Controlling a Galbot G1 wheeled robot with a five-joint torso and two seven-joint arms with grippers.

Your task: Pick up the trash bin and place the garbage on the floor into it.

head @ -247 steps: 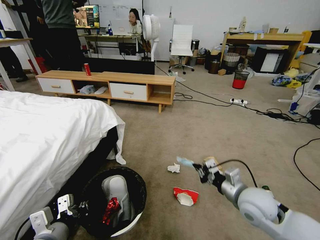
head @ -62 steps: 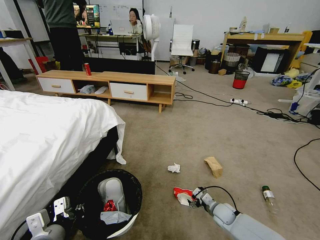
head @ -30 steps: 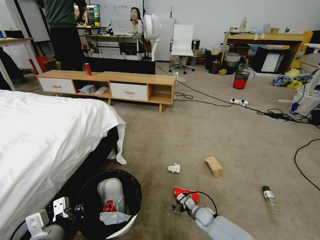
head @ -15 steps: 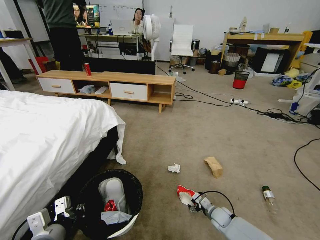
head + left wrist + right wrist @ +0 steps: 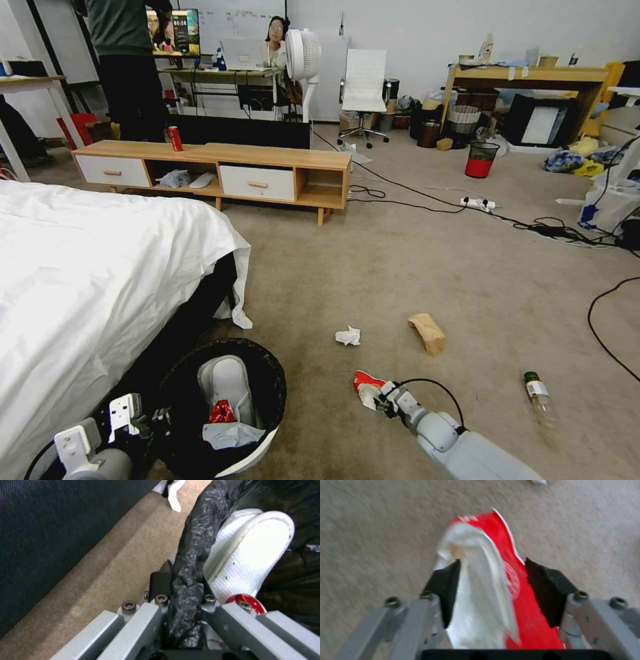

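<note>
The floor (image 5: 427, 267) is a flat tan carpet that carries everything here, and a white-sheeted bed (image 5: 93, 280) fills its left side. Beside the foot of the bed stands the trash bin (image 5: 263, 450), a light plastic shell whose black bag liner is folded over the rim; the left gripper (image 5: 181, 590) is clamped on that rim with the liner bunched between its pads, a sound hold as long as the slack bag does not slip on the plastic. A white slipper (image 5: 253, 552) and a crushed red can (image 5: 222, 411) lie inside. Well to the right of the bin, near the front edge of the carpet, the right gripper (image 5: 493, 590) straddles the red-and-white wrapper (image 5: 493, 580) with its jaws spread and not yet closed. That wrapper looks thin, limp and nearly weightless, so it is best pinched across its raised crumpled middle. Farther out lie a brown paper bag (image 5: 428, 333), a small bottle (image 5: 539, 399) likely to roll, and a soft tissue (image 5: 348, 336).
</note>
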